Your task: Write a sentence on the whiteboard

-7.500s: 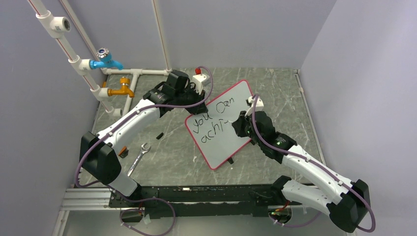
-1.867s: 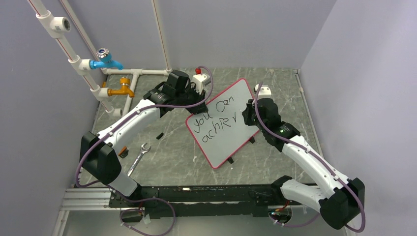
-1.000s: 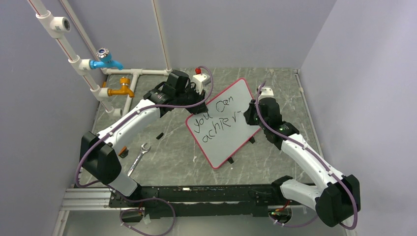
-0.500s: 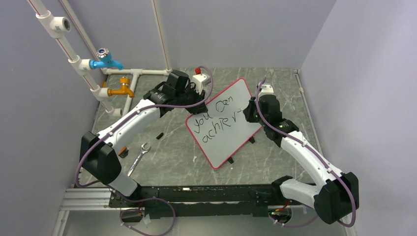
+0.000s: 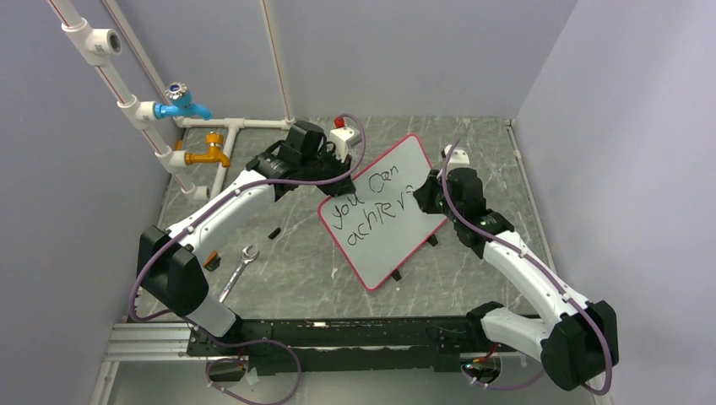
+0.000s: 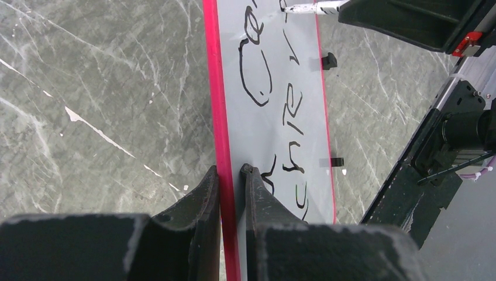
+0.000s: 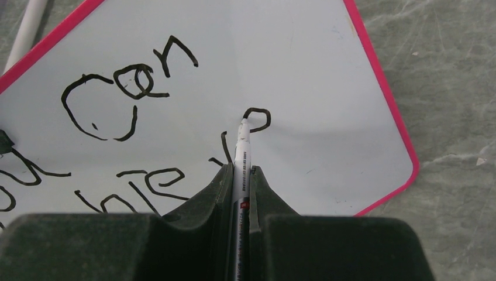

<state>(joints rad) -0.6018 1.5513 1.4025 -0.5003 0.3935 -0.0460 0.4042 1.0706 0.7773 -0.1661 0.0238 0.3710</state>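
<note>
The whiteboard [image 5: 384,221] with its red-pink rim lies tilted at mid-table, with black handwriting on its white face [image 7: 304,76]. My left gripper [image 5: 348,179] is shut on the board's left rim [image 6: 225,146], one finger on each side. My right gripper [image 5: 422,192] is shut on a white marker [image 7: 240,158]. The marker's tip touches the board at a small freshly drawn loop [image 7: 257,119] at the end of the second line of writing. The marker also shows at the top of the left wrist view [image 6: 313,7].
A silver wrench [image 5: 239,272] lies near the left arm's base. White pipes with a blue tap [image 5: 182,103] and a yellow tap [image 5: 208,153] stand at the back left. Small black feet [image 6: 330,60] stick out from the board's edge. Grey walls close in the table.
The right gripper has carried the marker along the second line, where a new loop now follows the earlier strokes. The left gripper and the board have not moved.
</note>
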